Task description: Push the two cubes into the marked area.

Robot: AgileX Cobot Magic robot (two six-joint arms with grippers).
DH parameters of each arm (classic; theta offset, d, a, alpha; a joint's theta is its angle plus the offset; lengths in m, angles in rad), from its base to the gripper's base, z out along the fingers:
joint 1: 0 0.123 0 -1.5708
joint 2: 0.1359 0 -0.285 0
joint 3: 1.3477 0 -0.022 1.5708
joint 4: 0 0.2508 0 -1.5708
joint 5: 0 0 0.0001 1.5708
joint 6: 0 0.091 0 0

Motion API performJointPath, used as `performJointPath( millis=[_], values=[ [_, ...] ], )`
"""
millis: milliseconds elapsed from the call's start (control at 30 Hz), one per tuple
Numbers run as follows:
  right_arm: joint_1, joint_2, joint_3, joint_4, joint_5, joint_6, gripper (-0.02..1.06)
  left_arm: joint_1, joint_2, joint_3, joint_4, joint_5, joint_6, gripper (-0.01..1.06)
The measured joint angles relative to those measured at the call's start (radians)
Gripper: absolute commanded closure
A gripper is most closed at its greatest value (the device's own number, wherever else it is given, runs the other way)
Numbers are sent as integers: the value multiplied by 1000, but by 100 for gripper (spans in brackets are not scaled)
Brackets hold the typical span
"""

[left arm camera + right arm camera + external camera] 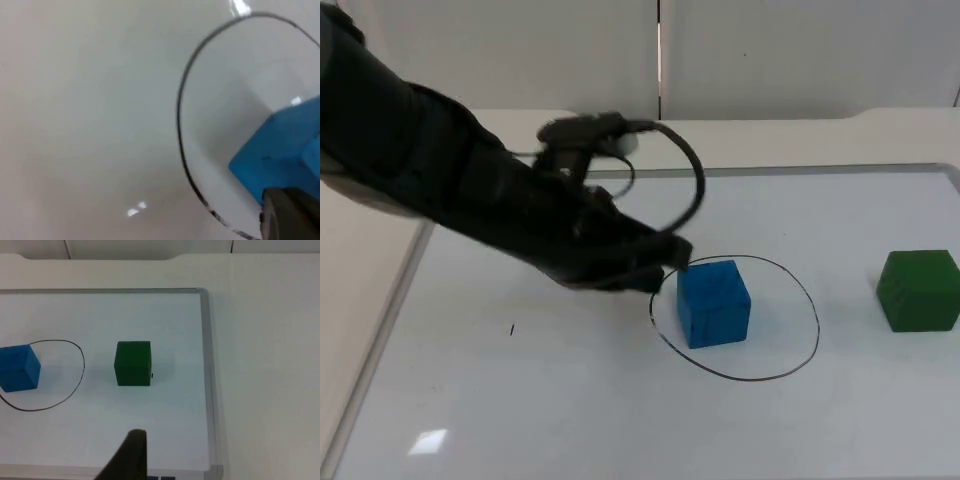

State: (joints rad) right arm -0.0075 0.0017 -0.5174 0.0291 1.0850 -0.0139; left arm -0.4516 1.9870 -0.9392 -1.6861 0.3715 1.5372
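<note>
Reaching across the white counter (520, 400) in the top view, the left end effector (672, 262) sits at the blue cube's (714, 303) upper left edge, fingers' state unclear; that cube lies inside the drawn ring (817, 330), the green cube (918, 290) well apart outside it. Left wrist view: blue cube (280, 155) within the ring line (179, 120), against a fingertip. Right wrist view: the waiting right end effector (131, 455), state unclear, faces the green cube (133, 363) beside the ring (82, 365).

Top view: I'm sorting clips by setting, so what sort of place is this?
Probably a lab test bench: a whiteboard bearing a hand-drawn circle, a blue cube inside it, a green cube outside, the left gripper at the blue cube.
</note>
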Motion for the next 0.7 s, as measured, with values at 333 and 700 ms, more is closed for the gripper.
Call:
performJointPath(
  millis=[333,700],
  values=[
    [0,0,0,0,0,0,-1,80,-347,0,258,-32,-237,105],
    [0,0,0,0,0,0,-1,80,-664,0,676,-32,-673,105]
  ],
)
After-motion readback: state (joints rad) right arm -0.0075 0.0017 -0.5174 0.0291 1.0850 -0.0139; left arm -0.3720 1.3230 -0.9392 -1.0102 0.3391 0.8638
